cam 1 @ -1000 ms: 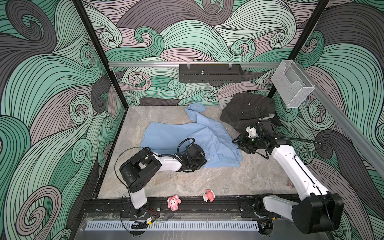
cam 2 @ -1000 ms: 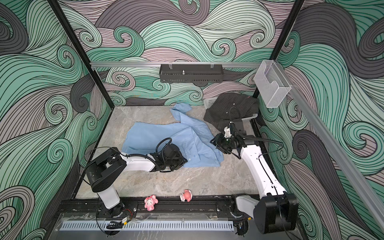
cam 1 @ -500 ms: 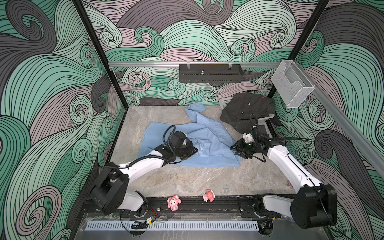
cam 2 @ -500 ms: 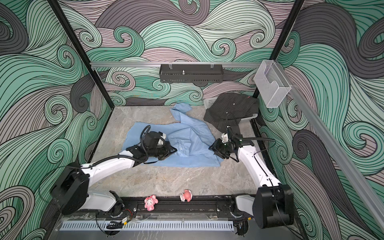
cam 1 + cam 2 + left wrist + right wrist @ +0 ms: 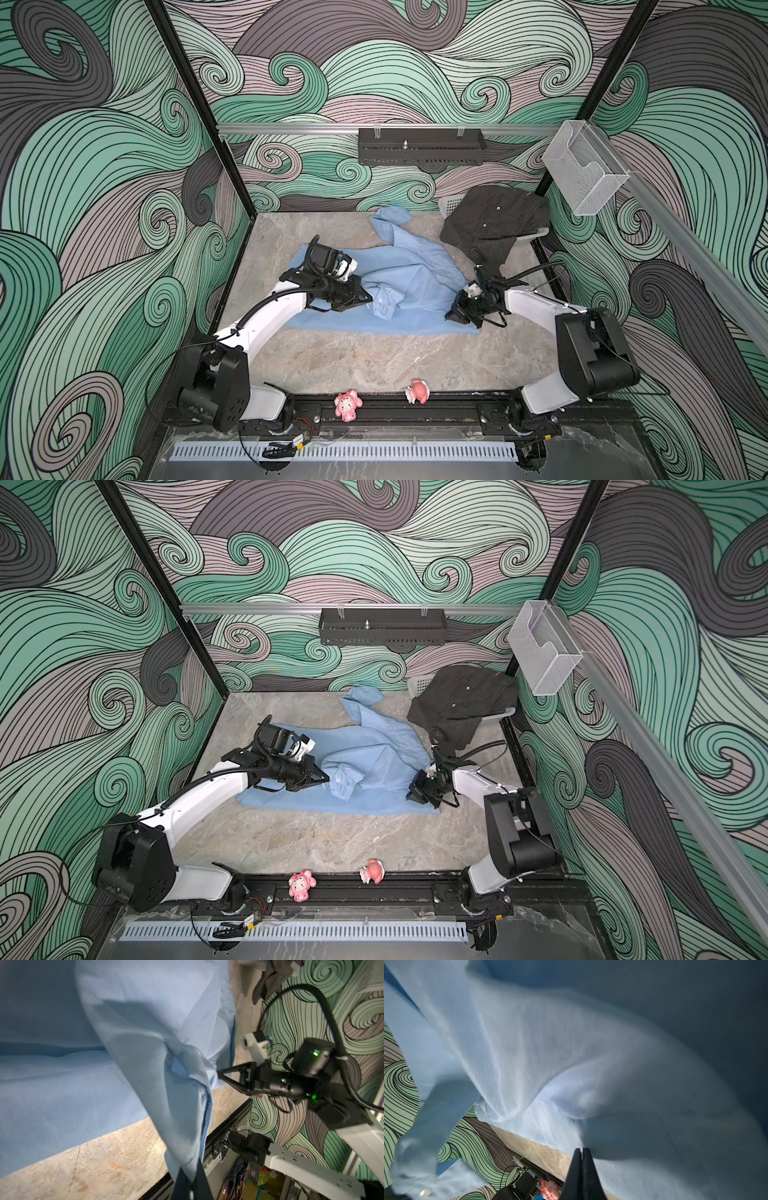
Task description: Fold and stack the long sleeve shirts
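The soft, creased light blue shirt (image 5: 415,282) sprawls mid-frame on the mottled tabletop (image 5: 374,361). The left gripper (image 5: 368,298) pinches a bunched fold near its middle; the right gripper (image 5: 451,314) pinches its right hem. The dark pinstriped shirt (image 5: 494,216) lies heaped upper right.

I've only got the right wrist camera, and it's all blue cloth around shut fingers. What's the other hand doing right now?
Observer: The left hand is shut on a bunched fold of the light blue shirt, beside a buttoned strip near its middle.
Operator: Where's the second shirt?
Observer: The dark pinstriped shirt lies crumpled over a white basket in the back right corner, apart from both hands.
Operator: And where on the cloth is my hand?
Observer: The right hand pinches the blue shirt's right edge, close to the corner nearest the robot's base.
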